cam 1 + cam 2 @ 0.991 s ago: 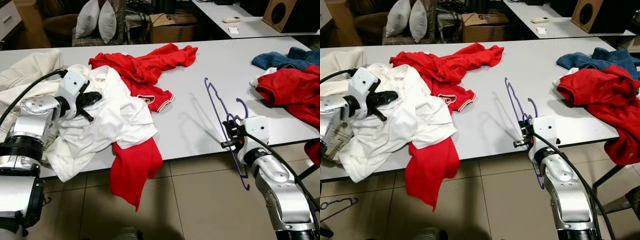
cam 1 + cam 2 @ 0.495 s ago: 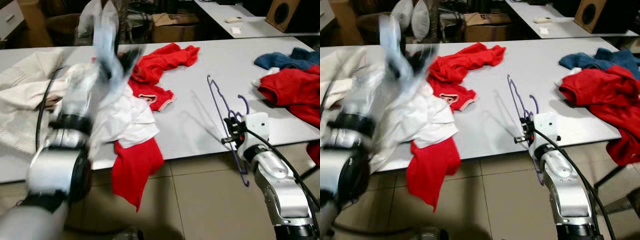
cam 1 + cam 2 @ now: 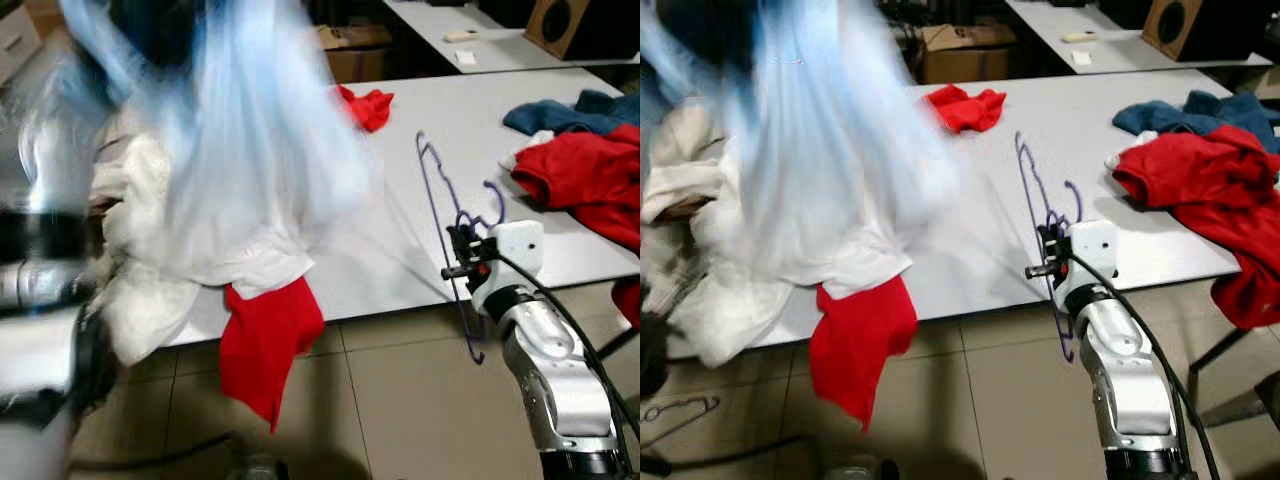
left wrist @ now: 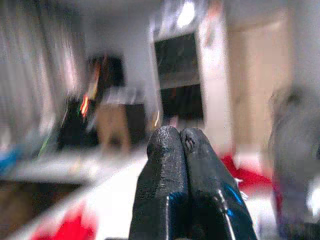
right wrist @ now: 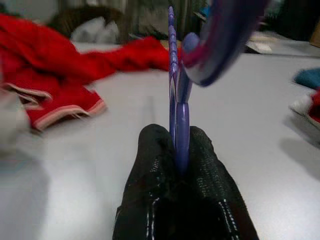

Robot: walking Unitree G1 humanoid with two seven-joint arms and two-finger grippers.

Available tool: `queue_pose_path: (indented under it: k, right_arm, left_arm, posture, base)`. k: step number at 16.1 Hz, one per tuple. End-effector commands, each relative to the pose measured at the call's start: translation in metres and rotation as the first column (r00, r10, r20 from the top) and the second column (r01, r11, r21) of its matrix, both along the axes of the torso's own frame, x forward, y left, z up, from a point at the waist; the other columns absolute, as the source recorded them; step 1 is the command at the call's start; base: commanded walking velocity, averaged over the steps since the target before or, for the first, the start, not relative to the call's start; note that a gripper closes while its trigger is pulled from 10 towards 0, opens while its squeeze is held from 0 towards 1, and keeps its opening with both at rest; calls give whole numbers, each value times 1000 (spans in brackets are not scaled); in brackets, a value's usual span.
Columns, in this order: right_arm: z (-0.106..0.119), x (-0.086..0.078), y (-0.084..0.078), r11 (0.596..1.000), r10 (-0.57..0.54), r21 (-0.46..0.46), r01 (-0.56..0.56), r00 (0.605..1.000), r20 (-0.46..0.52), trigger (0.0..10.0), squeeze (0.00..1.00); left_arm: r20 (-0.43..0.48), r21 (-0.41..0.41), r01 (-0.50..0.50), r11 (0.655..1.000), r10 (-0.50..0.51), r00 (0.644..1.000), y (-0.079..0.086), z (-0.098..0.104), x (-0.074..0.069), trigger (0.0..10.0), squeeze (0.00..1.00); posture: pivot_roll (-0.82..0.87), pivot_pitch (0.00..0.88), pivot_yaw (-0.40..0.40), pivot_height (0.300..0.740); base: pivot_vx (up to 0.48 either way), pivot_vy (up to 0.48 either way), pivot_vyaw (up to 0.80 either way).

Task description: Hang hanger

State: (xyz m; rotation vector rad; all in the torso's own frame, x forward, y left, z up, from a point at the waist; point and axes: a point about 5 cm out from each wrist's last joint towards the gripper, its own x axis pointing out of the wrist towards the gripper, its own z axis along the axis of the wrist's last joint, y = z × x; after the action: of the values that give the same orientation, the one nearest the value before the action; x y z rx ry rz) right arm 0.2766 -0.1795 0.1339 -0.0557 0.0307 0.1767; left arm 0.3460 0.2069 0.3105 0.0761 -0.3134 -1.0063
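Right tool (image 3: 462,252) clamped on purple hanger (image 3: 440,205), held upright at the near edge of the white surface (image 3: 400,270), lower end hanging past that edge over tiled floor (image 3: 400,400). Left tool (image 4: 181,142) raised, blurred, fingertips pressed together on white garment. Bare surface between white garment (image 3: 200,270) and red pile (image 3: 580,180)
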Motion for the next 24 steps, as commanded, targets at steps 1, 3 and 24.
queue_pose_path:
  k: [1,3,24]
  right_arm:
    - [13,2,2,998,43,37,-46,997,68,10000,0]
    - [26,-1,11,976,192,79,-202,974,119,10000,0]
    - [51,-50,2,724,689,104,-682,721,-68,10000,0]
  left_arm:
    - [-20,179,-50,983,54,998,6,-20,1,0,0]
    - [-43,316,-177,932,201,979,22,-52,2,0,0]
    - [94,130,-147,980,136,986,-27,-29,8,0,0]
  posture:
    - [89,0,0,740]
    - [100,0,-15,740]
    - [58,0,-12,740]
  base:
    - [0,0,0]
    - [0,0,0]
    - [0,0,0]
